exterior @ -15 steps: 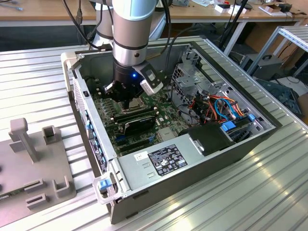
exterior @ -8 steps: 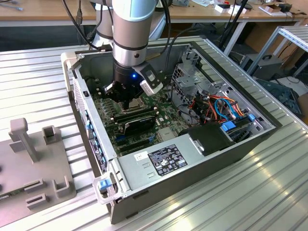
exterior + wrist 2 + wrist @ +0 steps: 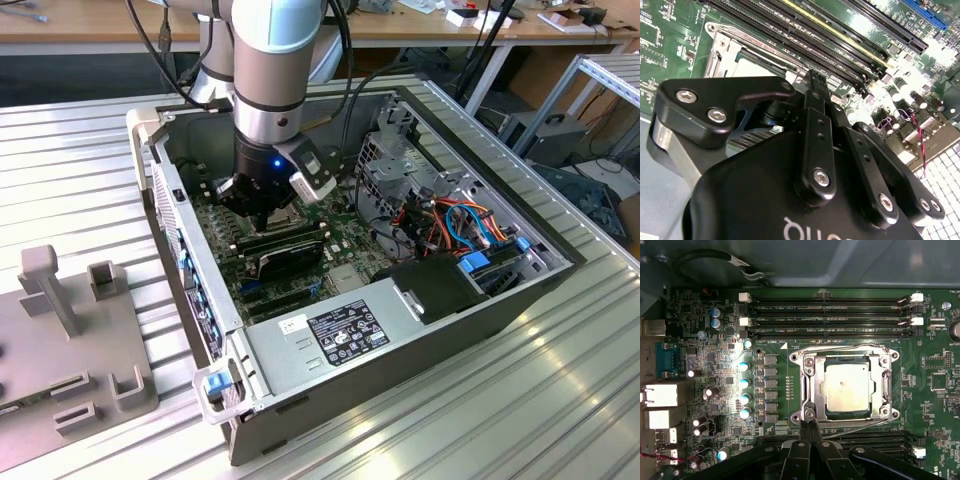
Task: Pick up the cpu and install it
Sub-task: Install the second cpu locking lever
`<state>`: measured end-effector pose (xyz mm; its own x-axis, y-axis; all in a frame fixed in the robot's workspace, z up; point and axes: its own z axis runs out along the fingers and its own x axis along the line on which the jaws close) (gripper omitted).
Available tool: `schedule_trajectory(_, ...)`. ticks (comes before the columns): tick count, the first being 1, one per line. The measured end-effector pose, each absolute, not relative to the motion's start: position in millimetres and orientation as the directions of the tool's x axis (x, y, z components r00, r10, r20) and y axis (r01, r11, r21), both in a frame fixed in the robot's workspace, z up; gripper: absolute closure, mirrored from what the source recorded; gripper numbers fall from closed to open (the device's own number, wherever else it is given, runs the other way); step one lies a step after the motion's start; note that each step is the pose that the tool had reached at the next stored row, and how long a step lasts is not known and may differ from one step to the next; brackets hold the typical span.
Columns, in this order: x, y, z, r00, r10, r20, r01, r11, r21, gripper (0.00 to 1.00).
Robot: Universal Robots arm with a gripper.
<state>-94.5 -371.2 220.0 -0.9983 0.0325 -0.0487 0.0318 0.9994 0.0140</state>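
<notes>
The small silver-grey square cpu sits in its metal-framed socket, memory slots alongside. The black gripper hovers at the frame's edge, fingers together, inside the grey case on a ribbed metal table.

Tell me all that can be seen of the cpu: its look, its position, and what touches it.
In the first wrist view the cpu is a flat square chip with a dull silver-grey metal top, slightly mottled. It lies flat inside the socket on the green motherboard, and the socket's metal frame surrounds its edges. Memory slots run along two opposite sides. The gripper is shut just off the frame's corner, beside the chip and not touching it.
</notes>
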Motion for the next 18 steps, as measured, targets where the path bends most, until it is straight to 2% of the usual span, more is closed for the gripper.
schedule_trajectory(18, -98.7, -372.7, 216.9, -0.998, 0.032, -0.049, 0.032, 0.999, 0.014, 0.89)
